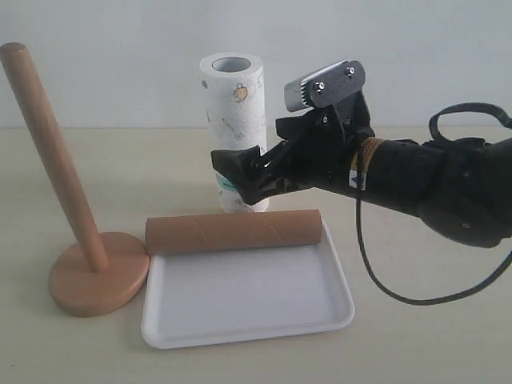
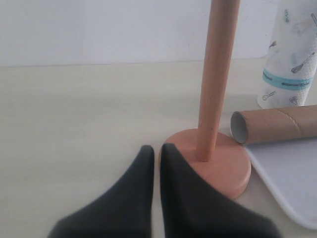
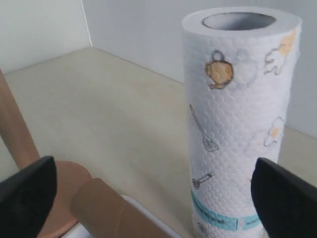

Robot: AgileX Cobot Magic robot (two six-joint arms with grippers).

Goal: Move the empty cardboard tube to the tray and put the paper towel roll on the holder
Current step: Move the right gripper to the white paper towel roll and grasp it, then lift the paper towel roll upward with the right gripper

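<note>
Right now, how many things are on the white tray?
1. The empty cardboard tube lies on its side along the tray rim nearest the paper towel roll; nothing else shows there.

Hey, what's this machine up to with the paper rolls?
A robot is tidying. The cardboard tube lies along the far edge of the tray. The right pincer, open, is at the lower part of the upright paper towel roll. The wooden holder stands bare; the left pincer is held shut in the air, well back from it.
</note>
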